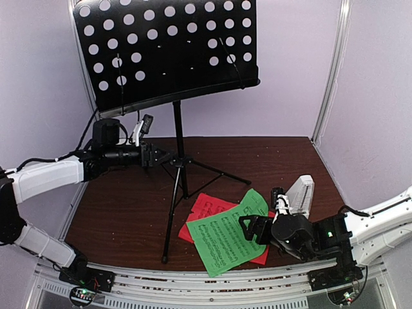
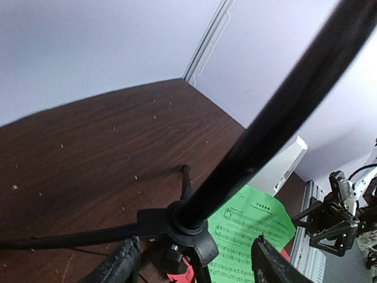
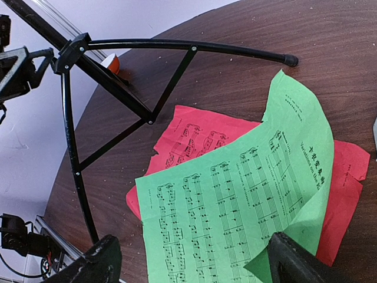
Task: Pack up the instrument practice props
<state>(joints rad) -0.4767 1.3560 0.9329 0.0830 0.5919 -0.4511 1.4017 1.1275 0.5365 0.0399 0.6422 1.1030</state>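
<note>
The black music stand [image 1: 178, 138] stands upright at the table's middle left, its perforated desk [image 1: 167, 45] high at the back. My left gripper [image 1: 166, 156] is open just left of the stand's pole [image 2: 265, 135], just above the tripod hub [image 2: 188, 227]. A green sheet-music page [image 1: 222, 238] lies over a red page [image 1: 207, 207] near the front. My right gripper [image 3: 197, 265] hovers open above the green page [image 3: 235, 194]. The white metronome [image 1: 300, 195] stands just right of the pages.
The stand's tripod legs [image 3: 177, 44] spread over the brown table [image 1: 129, 206], one reaching toward the pages. A small orange-and-white bowl [image 3: 111, 62] sits behind the legs. White walls close the back and sides, and a metal rail [image 1: 193, 280] runs along the near edge.
</note>
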